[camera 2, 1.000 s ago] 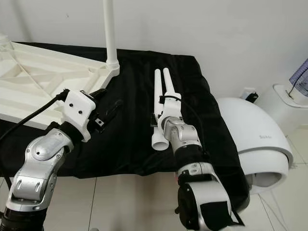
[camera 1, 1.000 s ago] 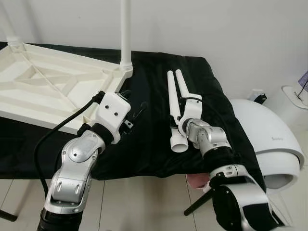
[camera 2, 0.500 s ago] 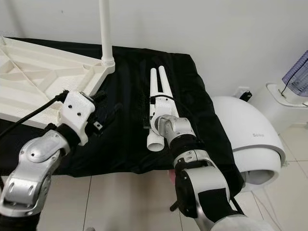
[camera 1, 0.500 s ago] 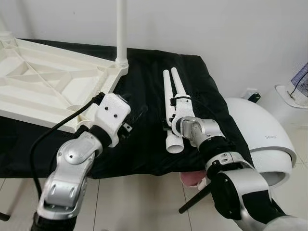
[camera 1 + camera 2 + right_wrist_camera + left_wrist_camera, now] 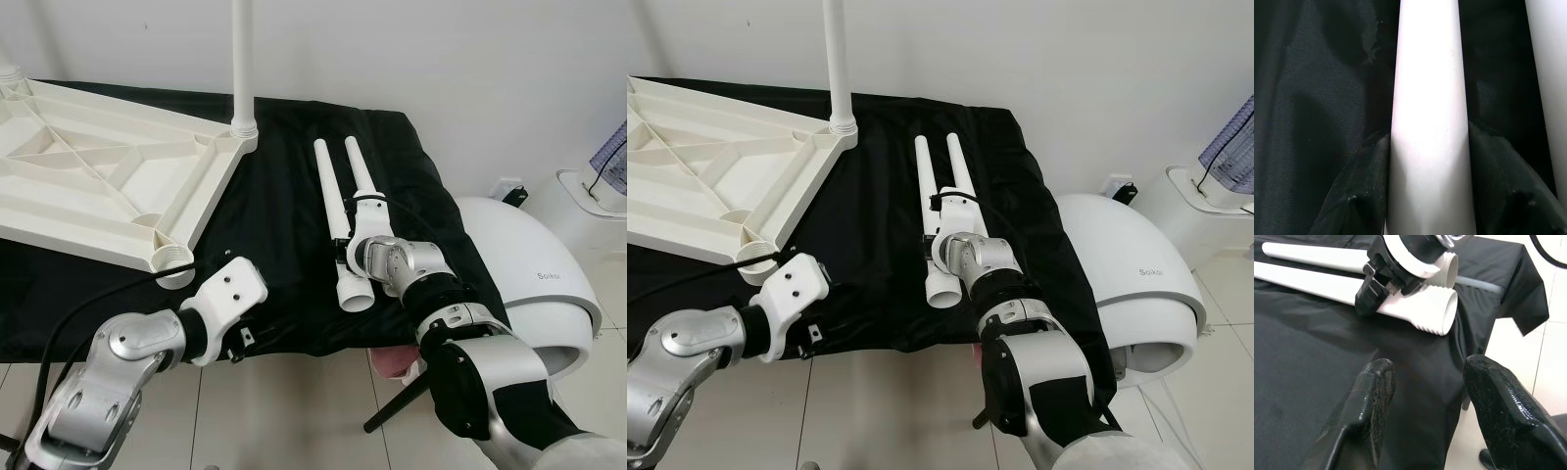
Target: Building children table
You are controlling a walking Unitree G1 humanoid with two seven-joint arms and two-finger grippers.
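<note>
Right gripper (image 5: 1427, 196) clamps a white table leg (image 5: 333, 211) on the black cloth (image 5: 284, 245). We see our left gripper (image 5: 1425, 396) spread wide, holding nothing, low beside the legs' threaded ends.

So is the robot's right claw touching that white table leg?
Touching. In the right wrist view, both black fingers press against the sides of the white leg, with no gap showing.
</note>
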